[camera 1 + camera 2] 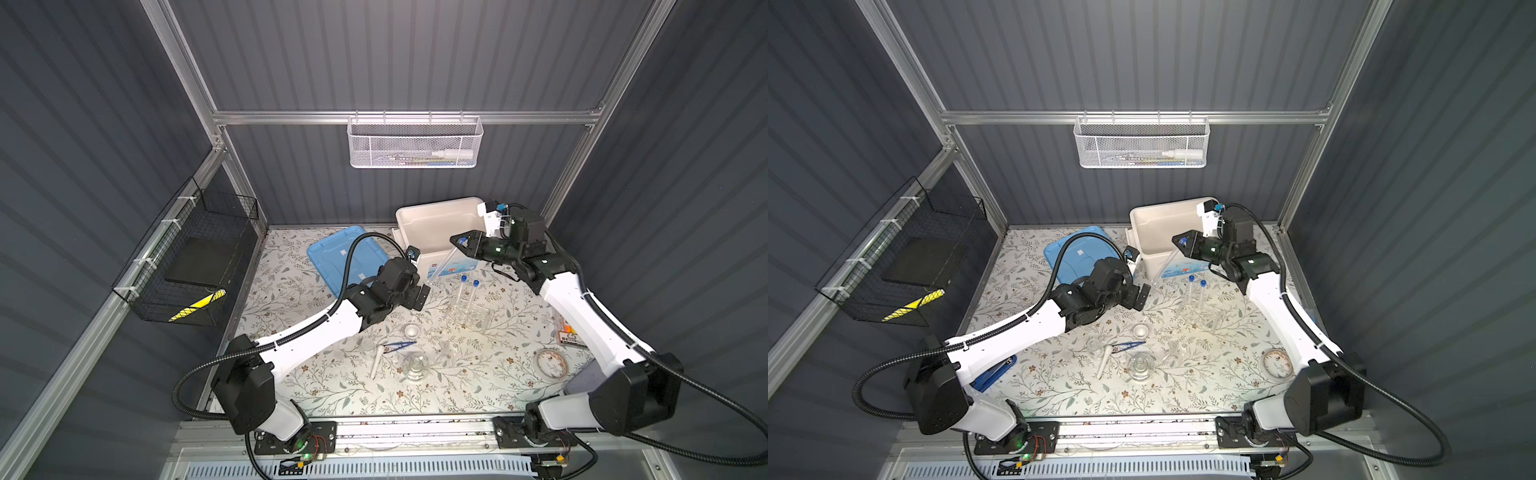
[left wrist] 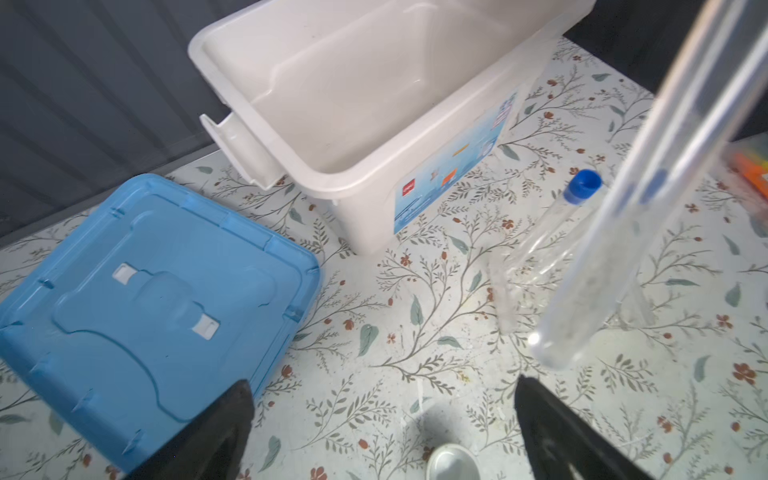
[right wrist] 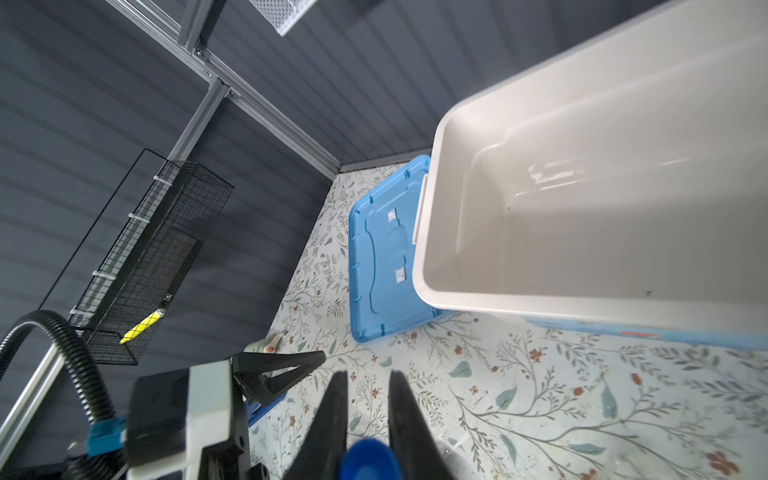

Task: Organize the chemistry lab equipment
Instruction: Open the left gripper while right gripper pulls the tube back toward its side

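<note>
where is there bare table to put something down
Bare: front strip of the floral table, nearer than the white pestle and round glass vessel; also left of the blue plastic lid. Crowded: the middle, around the blue tweezers and clear tube rack.

left pincer (image 2: 382, 384) spread wide (arm low), right pincer (image 3: 368, 378) pinched narrow, arm raised

White bin (image 1: 432, 226), blue lid (image 1: 328, 257) beside it, mesh basket (image 1: 411, 141), wire basket (image 1: 195, 257)
</note>
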Tool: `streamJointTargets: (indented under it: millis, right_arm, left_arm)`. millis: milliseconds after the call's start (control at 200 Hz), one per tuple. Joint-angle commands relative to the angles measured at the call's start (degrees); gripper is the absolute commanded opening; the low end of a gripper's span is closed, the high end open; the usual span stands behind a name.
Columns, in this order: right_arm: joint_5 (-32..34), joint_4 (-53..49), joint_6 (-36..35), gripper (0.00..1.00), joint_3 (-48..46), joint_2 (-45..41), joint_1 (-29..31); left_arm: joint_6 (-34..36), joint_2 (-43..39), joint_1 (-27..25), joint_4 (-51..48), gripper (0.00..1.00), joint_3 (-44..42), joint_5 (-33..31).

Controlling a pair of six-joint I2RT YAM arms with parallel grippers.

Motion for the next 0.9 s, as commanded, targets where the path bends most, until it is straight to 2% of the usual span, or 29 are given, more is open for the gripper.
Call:
streamJointTargets:
  millis: [0,75,265,500,655,865,895]
  right_arm:
    - [7.4,-3.4,-4.3,0.19,-0.2,-5.9,0.2]
    - [9.7,-5.2,-6.0,0.19,-0.2,-9.2,0.2]
    - [22.7,-14.8,-11.2,0.19,-0.6,-18.0,0.2]
    - [35.4,-20.8,-13.1,0.19,-8.6,-26.5,0.2]
    - [36.5,-16.8,-13.2,0.19,-16.5,-28.4,0.3]
    - [34.5,-3.4,-15.5,0.18,-26.8,-28.3,0.4]
    - [34.7,-2.2,-15.7,0.21,-27.7,-27.9,0.4]
  left_arm:
    - [-1.9,-2.5,1.5,1.6,1.00,-2.2,-4.2]
    - [-2.7,-2.9,2.7,1.5,1.00,-2.9,-3.8]
    - [-4.2,-2.6,4.6,0.4,1.00,-4.0,-3.6]
    - [-4.5,-1.4,5.2,0.8,1.00,-4.0,-2.9]
    - [-4.8,-0.4,5.2,0.7,1.00,-3.8,-2.6]
    - [-4.8,0.4,5.2,0.8,1.00,-3.9,-2.1]
    - [-4.9,0.5,5.2,0.8,1.00,-3.9,-2.1]
